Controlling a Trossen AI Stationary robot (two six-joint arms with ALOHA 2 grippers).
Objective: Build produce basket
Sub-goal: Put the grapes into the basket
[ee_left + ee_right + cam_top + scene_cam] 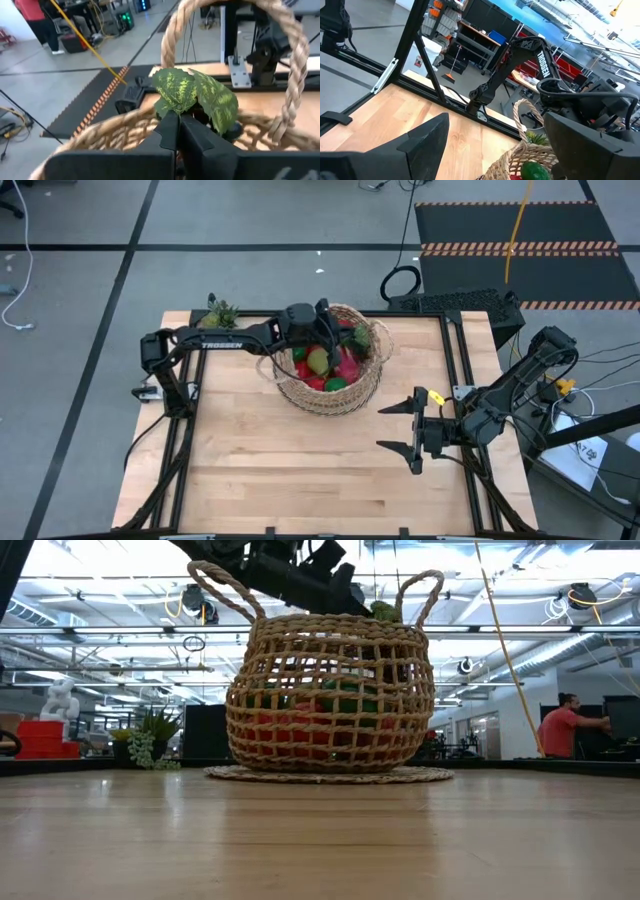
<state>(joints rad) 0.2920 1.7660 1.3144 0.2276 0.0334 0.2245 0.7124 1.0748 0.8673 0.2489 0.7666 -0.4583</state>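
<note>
Under left pincer (345,340), basket (300,393)

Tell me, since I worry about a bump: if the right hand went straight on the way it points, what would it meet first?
Probably the basket: the open right hand points across bare table toward its wall, with the left arm above it. Depth is unclear.
</note>
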